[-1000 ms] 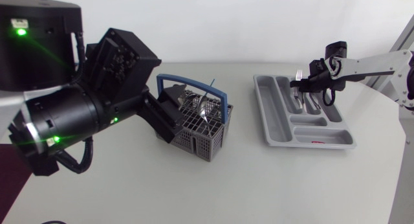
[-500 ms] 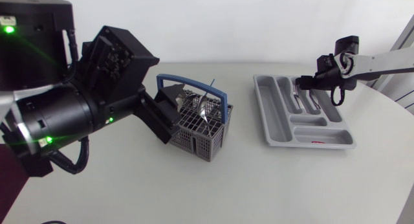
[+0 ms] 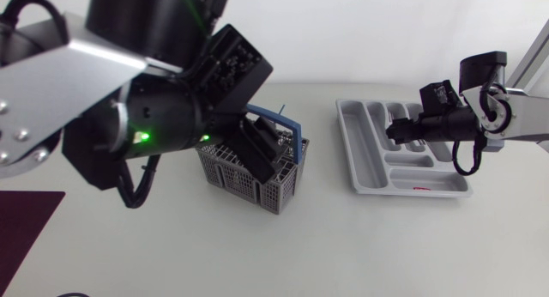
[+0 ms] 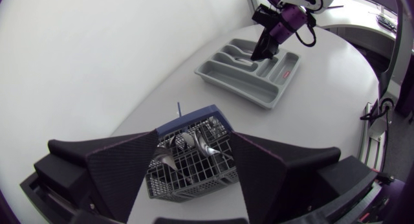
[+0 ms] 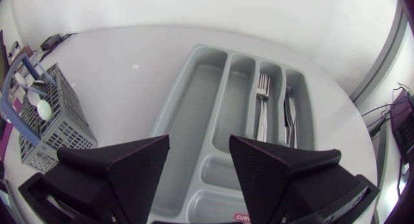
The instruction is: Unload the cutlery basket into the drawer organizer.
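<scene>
Cutlery basket (image 4: 189, 164), blue-handled and holding spoons (image 4: 194, 146), stands on the table ahead of the left gripper (image 4: 195, 137), framed between its spread fingers. The fork (image 5: 262, 102) lies in a narrow compartment of the drawer organizer (image 5: 194, 101), ahead of the right gripper (image 5: 199, 141), whose fingers are apart and hold nothing. A second ago that gripper held the fork above the organizer; the left arm has since moved only slightly at the basket. It slants down from the left, while the right arm slants down from the right.
</scene>
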